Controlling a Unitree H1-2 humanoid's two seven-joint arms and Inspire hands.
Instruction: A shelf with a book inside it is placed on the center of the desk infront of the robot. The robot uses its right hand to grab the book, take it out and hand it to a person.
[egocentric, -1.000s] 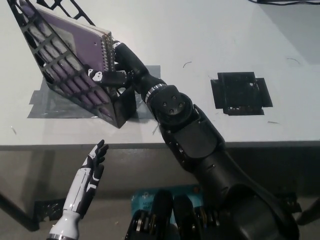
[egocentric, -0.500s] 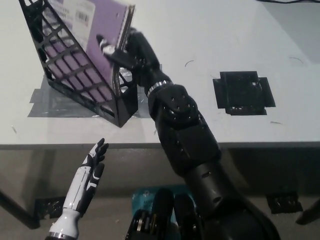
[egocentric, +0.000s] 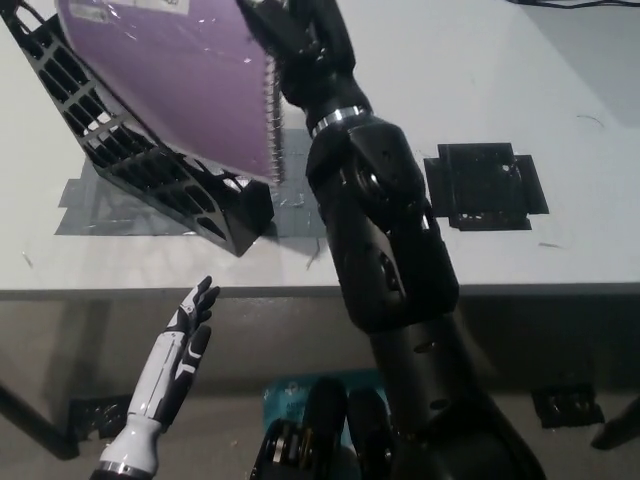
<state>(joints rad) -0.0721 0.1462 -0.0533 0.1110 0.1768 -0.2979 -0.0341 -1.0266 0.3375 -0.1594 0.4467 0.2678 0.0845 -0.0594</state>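
The right hand (egocentric: 290, 30) at twelve o'clock seems clamped on the purple book (egocentric: 190, 80), raised above the tilted shelf (egocentric: 150, 170). Lift clear first. The left hand (egocentric: 180, 350) rests open at seven o'clock.

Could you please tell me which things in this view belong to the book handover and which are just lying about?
Belonging to the job:
purple book, held up by its spiral edge
black shelf
right hand, gripping the book

Just lying about:
black square plate on the desk
grey tape under the shelf
left hand, resting below the desk edge
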